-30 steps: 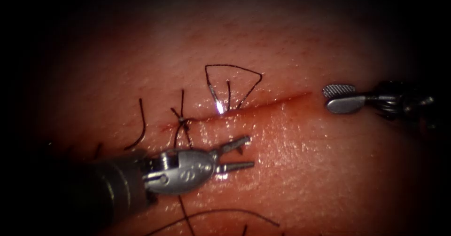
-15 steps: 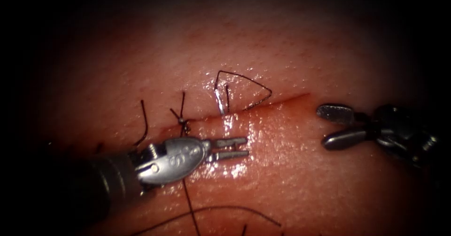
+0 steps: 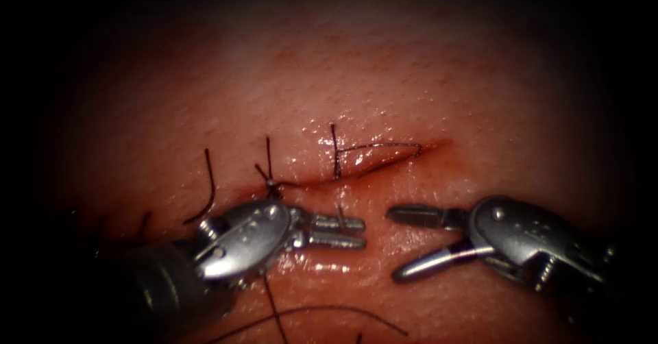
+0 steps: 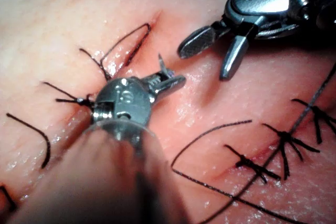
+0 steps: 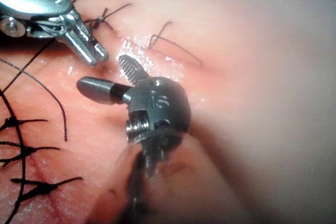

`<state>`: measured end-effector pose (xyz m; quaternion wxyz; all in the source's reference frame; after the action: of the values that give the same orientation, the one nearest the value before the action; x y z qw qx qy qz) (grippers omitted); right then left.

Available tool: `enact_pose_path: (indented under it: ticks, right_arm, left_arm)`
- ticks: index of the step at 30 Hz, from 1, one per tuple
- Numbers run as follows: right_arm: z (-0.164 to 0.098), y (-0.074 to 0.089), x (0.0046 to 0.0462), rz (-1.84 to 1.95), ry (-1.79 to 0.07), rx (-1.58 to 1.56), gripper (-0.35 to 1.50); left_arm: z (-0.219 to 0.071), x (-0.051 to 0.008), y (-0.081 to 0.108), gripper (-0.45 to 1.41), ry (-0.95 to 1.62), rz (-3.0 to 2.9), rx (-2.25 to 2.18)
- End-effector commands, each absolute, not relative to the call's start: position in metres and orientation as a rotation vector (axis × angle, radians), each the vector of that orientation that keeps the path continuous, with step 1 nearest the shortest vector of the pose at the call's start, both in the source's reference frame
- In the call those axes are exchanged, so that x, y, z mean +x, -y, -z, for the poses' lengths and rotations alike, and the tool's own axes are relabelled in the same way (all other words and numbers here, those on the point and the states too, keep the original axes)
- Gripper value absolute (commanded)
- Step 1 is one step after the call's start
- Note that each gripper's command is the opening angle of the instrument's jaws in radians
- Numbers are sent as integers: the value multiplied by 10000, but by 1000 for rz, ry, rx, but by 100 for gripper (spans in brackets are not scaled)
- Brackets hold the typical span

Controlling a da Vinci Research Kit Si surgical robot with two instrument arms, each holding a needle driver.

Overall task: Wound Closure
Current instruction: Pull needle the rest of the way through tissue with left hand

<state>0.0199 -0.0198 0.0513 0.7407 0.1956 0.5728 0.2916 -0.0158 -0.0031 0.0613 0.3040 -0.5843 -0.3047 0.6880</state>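
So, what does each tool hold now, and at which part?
Left tool grips the needle near its tip, the rest in the tissue. Right tool, open, holds nothing.

Dark surround, central pool of light

Your working surface is the pink, glistening slab of pork-belly tissue (image 3: 425,77), split by a shallow reddish cut (image 3: 356,169). On the tissue, a dark thread loop (image 3: 373,153) lies over the cut; a knotted dark stitch (image 3: 272,185) sits at the cut's left end, and loose black thread (image 3: 329,311) trails below the cut.
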Motion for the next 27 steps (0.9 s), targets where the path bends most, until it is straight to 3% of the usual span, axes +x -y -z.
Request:
enact_pose_path:
  ticks: [1, 11, 18, 20, 24, 27]
  right_arm:
    - [-528, 198, 207, -621, -1258, 405, 106]
    - [-576, 222, 226, -491, -1112, 250, 108]
    - [-599, 230, 225, -446, -949, 193, 81]
    - [-601, 230, 225, -448, -936, 191, 81]
    - [-601, 232, 223, -448, -935, 190, 78]
    - [-601, 232, 223, -448, -935, 189, 81]
  left_arm:
    - [-618, -161, 28, -45, 828, -1793, -1532]
    - [-602, -153, 23, -45, 1069, -1514, -1412]
    - [-556, -139, 17, -45, 1225, -1372, -1468]
    - [-542, -135, 18, -45, 1253, -1361, -1469]
    - [-508, -128, 23, -45, 1121, -1545, -1716]
    - [-479, -121, 30, -45, 792, -1794, -1870]
